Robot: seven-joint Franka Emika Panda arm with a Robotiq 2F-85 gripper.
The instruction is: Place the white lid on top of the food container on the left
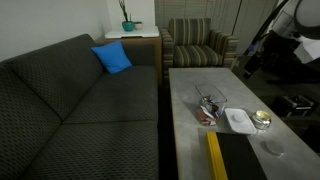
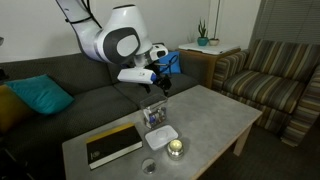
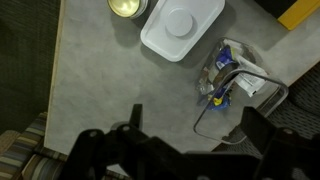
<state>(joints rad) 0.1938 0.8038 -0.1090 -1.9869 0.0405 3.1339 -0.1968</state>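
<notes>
The white lid (image 3: 182, 28) lies flat on the grey table, a rounded rectangle with a raised round centre; both exterior views show the lid (image 1: 239, 120) (image 2: 162, 137) too. Right beside it stands the food container (image 3: 232, 84), tall and clear, with dark, reddish and blue contents; it also shows as the container (image 1: 208, 108) (image 2: 155, 115) in both exterior views. My gripper (image 3: 198, 125) hangs open well above the table, over bare tabletop beside the container, holding nothing. In an exterior view the gripper (image 2: 159, 84) is above and behind the container.
A small round container (image 3: 127, 7) with yellowish contents sits on the lid's other side. A grey disc (image 1: 273, 148) and a dark book (image 2: 112, 145) with a yellow edge lie nearer the table's end. A dark sofa (image 1: 80, 110) runs along the table (image 3: 100, 70).
</notes>
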